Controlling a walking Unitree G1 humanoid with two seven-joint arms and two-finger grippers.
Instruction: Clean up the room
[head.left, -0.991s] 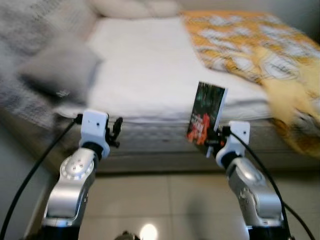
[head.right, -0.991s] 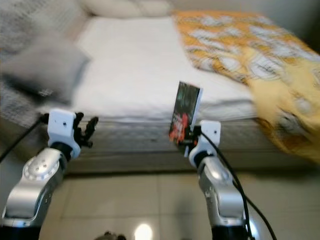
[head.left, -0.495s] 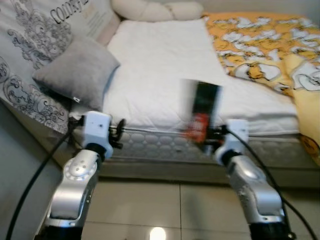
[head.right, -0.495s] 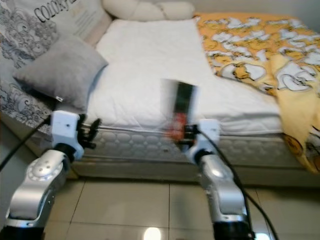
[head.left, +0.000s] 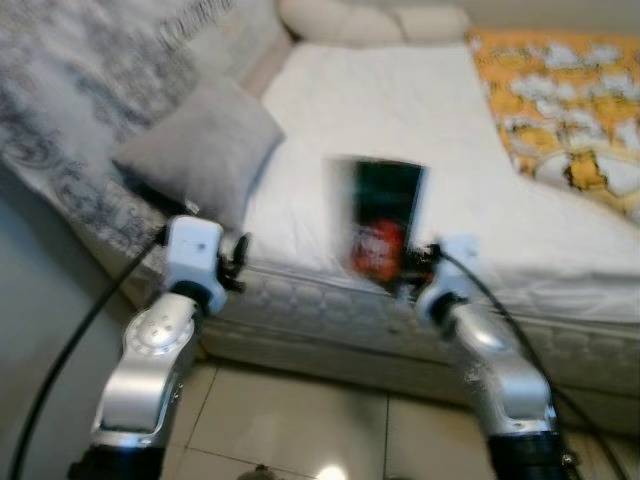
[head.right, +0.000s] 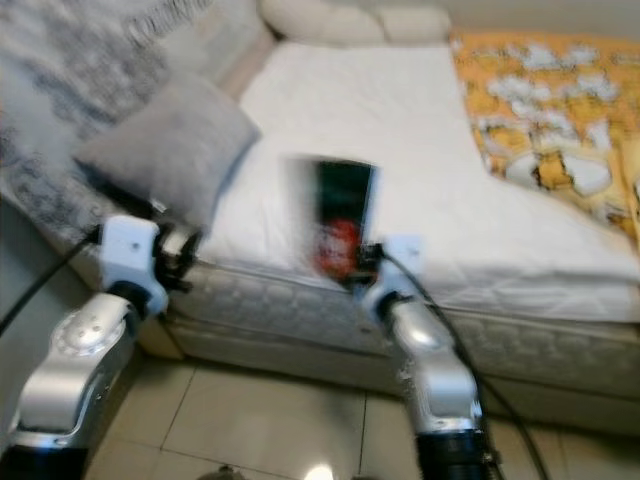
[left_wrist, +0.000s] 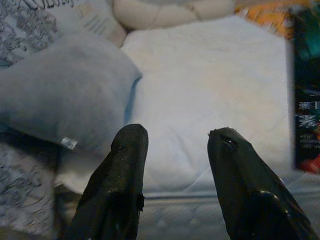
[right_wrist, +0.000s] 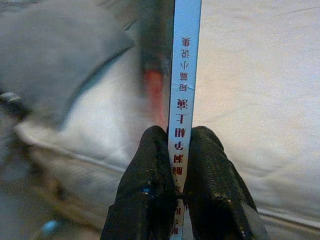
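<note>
Bedroom, pale tiled floor (head.left: 300, 420). Bed with white quilted mattress (head.left: 400, 120) across the view ahead; yellow patterned blanket (head.left: 560, 130) over its right side; cream pillows (head.left: 370, 22) at the head. Grey square cushion (head.left: 200, 150) at the mattress's left edge, leaning against grey-and-white patterned fabric (head.left: 80, 100) that bears lettering.

Right gripper (right_wrist: 176, 165): raised before the mattress's near edge, both black fingers clamped on the lower end of a thin dark-covered book with a red patch and a pale spine bearing red characters (head.left: 385, 230). Book upright, held over the mattress edge, cover blurred.

Left gripper (left_wrist: 175, 150): raised at similar height in front of the cushion, two black fingers spread apart with nothing between them; book visible off to one side in the left wrist view.
</note>
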